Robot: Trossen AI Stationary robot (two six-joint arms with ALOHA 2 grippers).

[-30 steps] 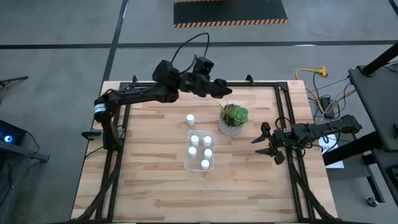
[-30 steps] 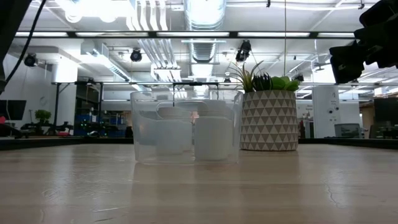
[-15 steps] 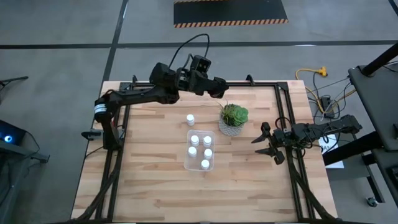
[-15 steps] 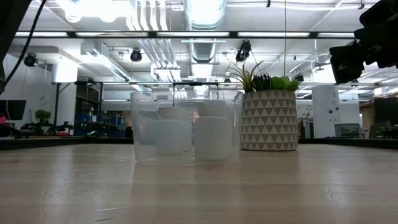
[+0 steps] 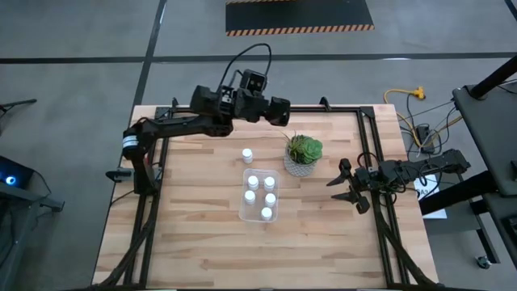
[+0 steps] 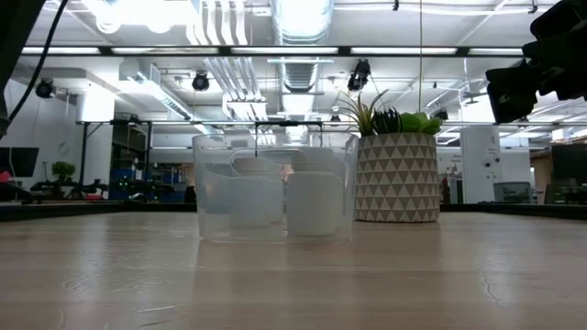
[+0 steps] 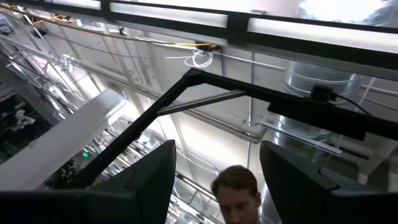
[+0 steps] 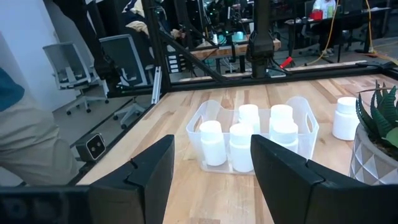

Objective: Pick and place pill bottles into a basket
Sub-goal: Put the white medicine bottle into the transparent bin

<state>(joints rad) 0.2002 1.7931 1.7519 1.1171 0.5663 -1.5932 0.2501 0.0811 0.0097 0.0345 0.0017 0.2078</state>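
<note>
The clear basket (image 5: 259, 196) sits mid-table with several white pill bottles (image 8: 249, 134) standing upright in it. One more pill bottle (image 5: 247, 155) stands on the wood just beyond the basket's far end, also seen in the right wrist view (image 8: 345, 118). My left gripper (image 5: 279, 109) is raised over the table's far edge, beyond the plant. It is tipped upward, open, and holds nothing (image 7: 217, 155). My right gripper (image 5: 339, 186) waits level at the table's right edge, open and empty, facing the basket (image 8: 211, 162).
A green succulent in a grey patterned pot (image 5: 303, 155) stands right of the lone bottle, close to the basket's far right corner (image 6: 396, 179). A black frame rail (image 5: 242, 109) runs along the table's edges. A person's head (image 7: 235, 186) shows beyond the table.
My left gripper has tipped further upward and drawn back a little toward the table's far left, still open and empty. The bottles, the basket and my right arm have kept still.
</note>
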